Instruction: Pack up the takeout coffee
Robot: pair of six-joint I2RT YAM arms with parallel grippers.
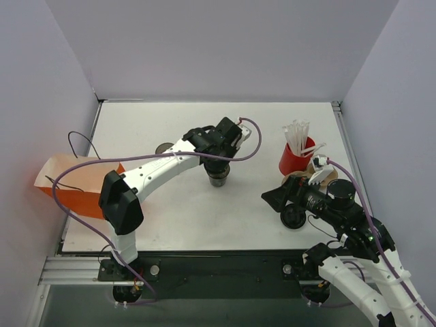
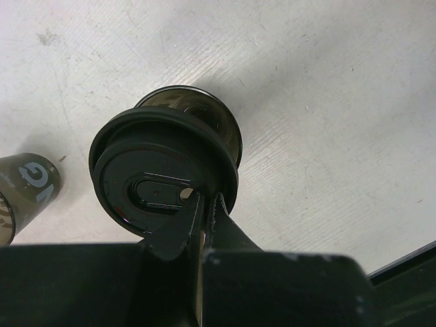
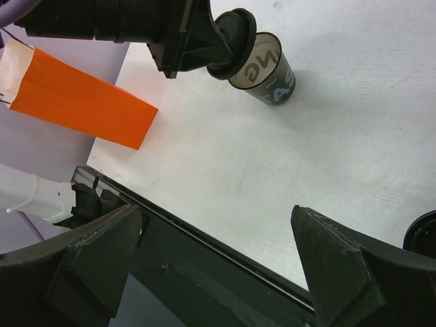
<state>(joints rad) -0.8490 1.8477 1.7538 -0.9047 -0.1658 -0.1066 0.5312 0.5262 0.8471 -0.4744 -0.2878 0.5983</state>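
Observation:
The takeout coffee (image 1: pixel 218 180) is a small dark cup standing mid-table; its label shows in the right wrist view (image 3: pixel 269 71). A black round lid (image 2: pixel 150 170) sits at the cup's mouth (image 2: pixel 221 119), somewhat tilted. My left gripper (image 2: pixel 206 197) is shut on that lid's rim, reaching over the cup (image 1: pixel 218 167). How firmly the lid is seated on the cup is unclear. My right gripper (image 3: pixel 216 210) is open with nothing between its fingers, raised high over the table right of the middle.
A second, lidless cup with a greenish label (image 2: pixel 27 187) stands behind the left arm (image 1: pixel 163 148). An orange paper bag (image 1: pixel 71 180) lies at the left edge. A red cup of white sticks (image 1: pixel 294 162) and a loose black lid (image 1: pixel 293 217) are near the right gripper.

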